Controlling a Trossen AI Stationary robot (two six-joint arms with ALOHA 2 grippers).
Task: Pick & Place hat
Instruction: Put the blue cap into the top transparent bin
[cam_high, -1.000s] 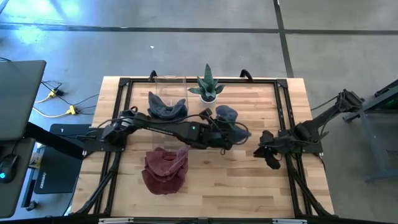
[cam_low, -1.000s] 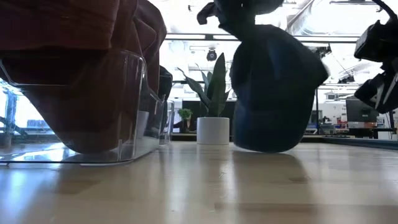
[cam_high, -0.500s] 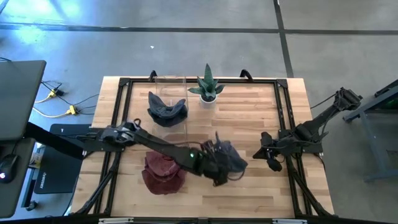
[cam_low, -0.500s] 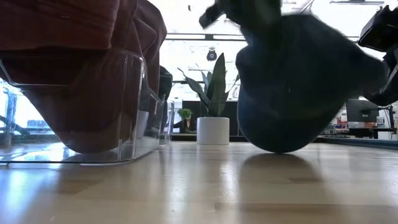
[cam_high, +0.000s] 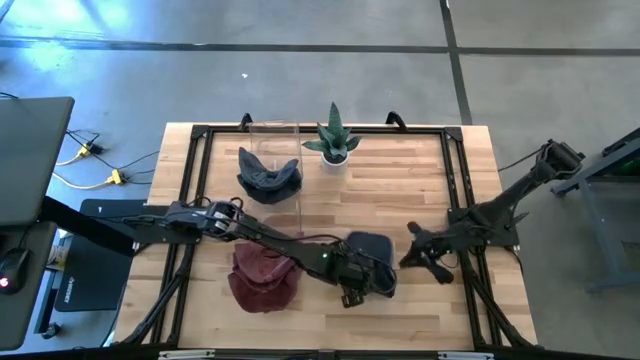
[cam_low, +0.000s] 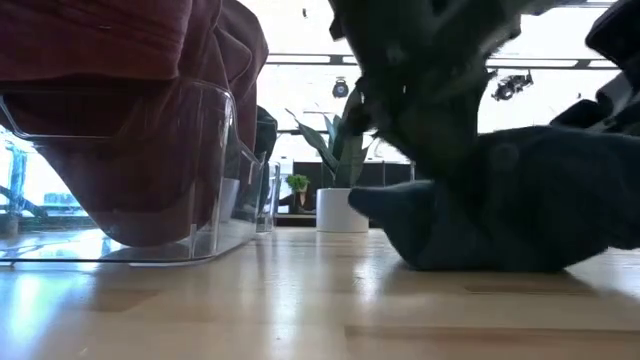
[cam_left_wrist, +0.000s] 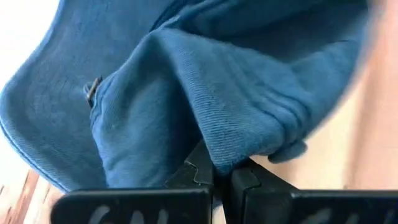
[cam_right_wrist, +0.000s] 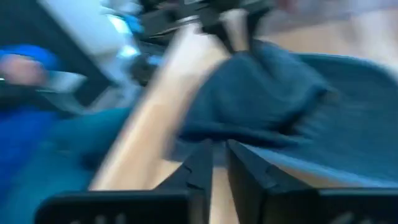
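Blue hat (cam_high: 368, 254) lies on the wooden tabletop (cam_high: 400, 200) toward its front centre, just beside the maroon hat (cam_high: 264, 277); in the low view it rests crumpled on the wood (cam_low: 520, 215); left gripper (cam_high: 362, 283) is over the hat's front edge, jaws clenched on a fold of the blue cloth, as the left wrist view shows (cam_left_wrist: 214, 177); left arm reaches across from the tabletop's left side. Right gripper (cam_high: 412, 258) stands just beside the hat on its right, apart from it in the high view; in the right wrist view its dark fingers (cam_right_wrist: 202, 168) show a narrow gap, the blue cloth (cam_right_wrist: 280, 106) lying beyond them; whether the jaws grasp anything I cannot tell. A second dark hat (cam_high: 268, 176) sits in the clear bin (cam_high: 272, 140) at the rear; potted plant (cam_high: 334, 140) stands beside it.
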